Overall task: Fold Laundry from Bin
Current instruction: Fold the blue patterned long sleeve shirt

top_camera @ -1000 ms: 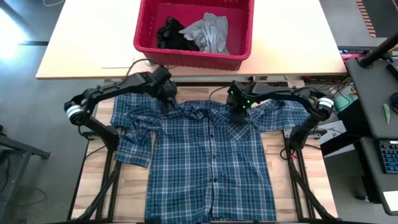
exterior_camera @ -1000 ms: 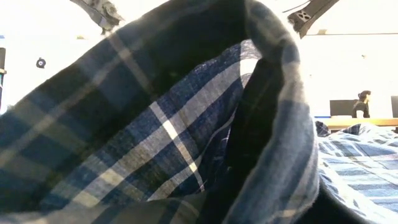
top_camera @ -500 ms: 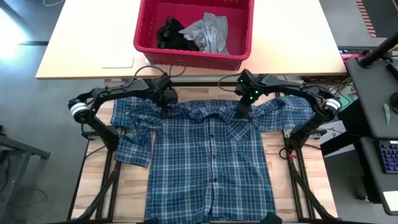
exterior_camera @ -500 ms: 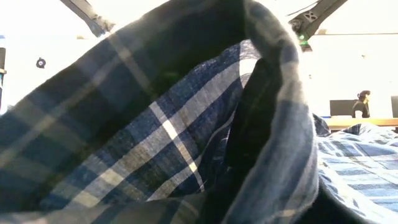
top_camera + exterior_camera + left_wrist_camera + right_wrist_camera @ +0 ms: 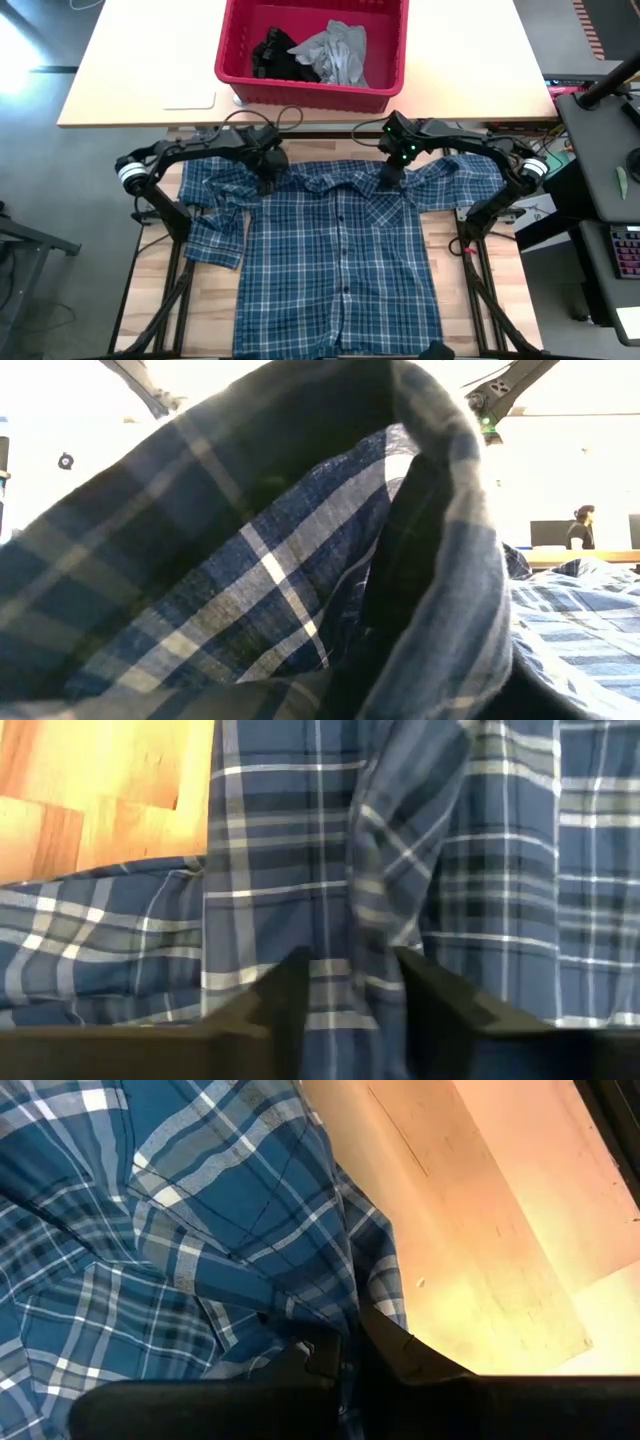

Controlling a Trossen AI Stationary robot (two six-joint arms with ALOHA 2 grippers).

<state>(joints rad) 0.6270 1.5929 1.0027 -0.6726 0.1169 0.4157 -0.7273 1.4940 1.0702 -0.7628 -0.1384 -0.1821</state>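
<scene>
One plaid shirt [image 5: 335, 255] lies spread across the centre of the high view; one red bin [image 5: 312, 50] at upper centre holds two garments, grey [image 5: 335, 52] and black [image 5: 280, 55]. Left gripper [image 5: 266, 180] is closing around shirt fabric, narrower than a second ago; right gripper [image 5: 390, 178] is clamped on the shirt's shoulder, unchanged
</scene>
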